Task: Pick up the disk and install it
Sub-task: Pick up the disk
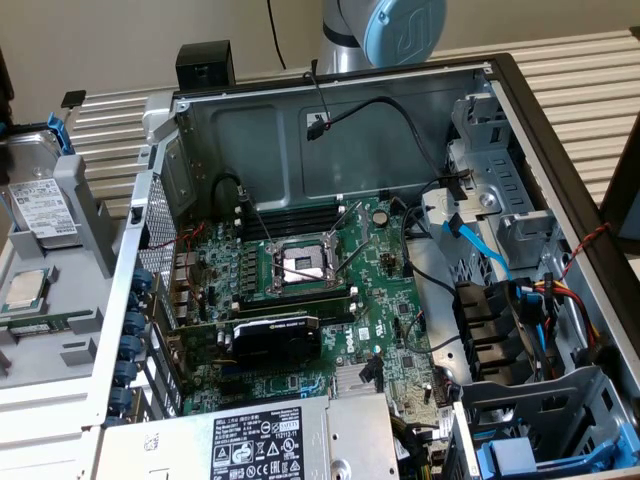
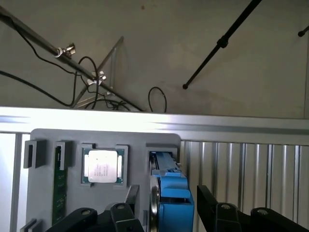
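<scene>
The disk is a silver-grey drive with a white label in a blue carrier. It leans in a grey holder at the exterior view's left, outside the computer case. In the wrist view the disk stands edge-on in the holder's slot. My gripper is open, with one black finger on each side of the disk. A small gap shows beside the blue carrier, and nothing is gripped.
The holder also carries a square processor chip and a memory stick. The open computer case holds the motherboard, loose cables, a labelled grey power supply and a blue-railed bay. The arm's base stands behind the case.
</scene>
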Motion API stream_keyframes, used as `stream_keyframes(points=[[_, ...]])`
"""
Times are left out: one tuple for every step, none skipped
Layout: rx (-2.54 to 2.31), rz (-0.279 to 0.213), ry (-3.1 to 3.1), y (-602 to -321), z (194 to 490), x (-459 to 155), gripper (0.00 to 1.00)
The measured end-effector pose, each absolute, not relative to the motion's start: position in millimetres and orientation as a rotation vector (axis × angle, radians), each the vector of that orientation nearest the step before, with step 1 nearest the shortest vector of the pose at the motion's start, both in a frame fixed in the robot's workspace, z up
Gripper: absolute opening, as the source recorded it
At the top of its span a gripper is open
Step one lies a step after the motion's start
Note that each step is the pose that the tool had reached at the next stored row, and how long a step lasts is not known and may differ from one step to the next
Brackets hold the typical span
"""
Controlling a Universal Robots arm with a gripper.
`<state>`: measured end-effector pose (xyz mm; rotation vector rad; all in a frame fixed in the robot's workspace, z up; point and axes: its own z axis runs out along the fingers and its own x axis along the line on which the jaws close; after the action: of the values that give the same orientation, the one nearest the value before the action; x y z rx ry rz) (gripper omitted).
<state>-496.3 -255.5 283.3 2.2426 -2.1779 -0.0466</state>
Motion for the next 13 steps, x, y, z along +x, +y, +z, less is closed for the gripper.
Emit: stream_keyframes(points=[[2.242, -0.044, -2.177, -255.5, 283.3, -496.4, 0.59], [2.242, -0.044, -2.177, -255.5, 283.3, -496.4, 0.59], [2.242, -0.044, -2.177, -255.5, 283.4, -496.4, 0.59], [2.242, -0.044, -2.178, -255.4, 283.3, -496.3, 0.59], [2.242, -0.043, -2.178, -255.4, 283.3, -496.3, 0.59], [2.243, -0.042, -2.179, -255.5, 283.1, -496.2, 0.59], [2.243, -0.041, -2.179, -255.5, 283.0, -496.3, 0.59], [2.243, -0.04, -2.179, -255.5, 282.9, -496.3, 0.59], [2.243, -0.04, -2.18, -255.4, 282.8, -496.3, 0.59], [2.244, -0.04, -2.18, -255.4, 282.7, -496.3, 0.59], [2.244, -0.039, -2.18, -255.4, 282.6, -496.4, 0.59], [2.244, -0.039, -2.18, -255.5, 282.5, -496.4, 0.59], [2.244, -0.039, -2.18, -255.4, 282.5, -496.4, 0.59]])
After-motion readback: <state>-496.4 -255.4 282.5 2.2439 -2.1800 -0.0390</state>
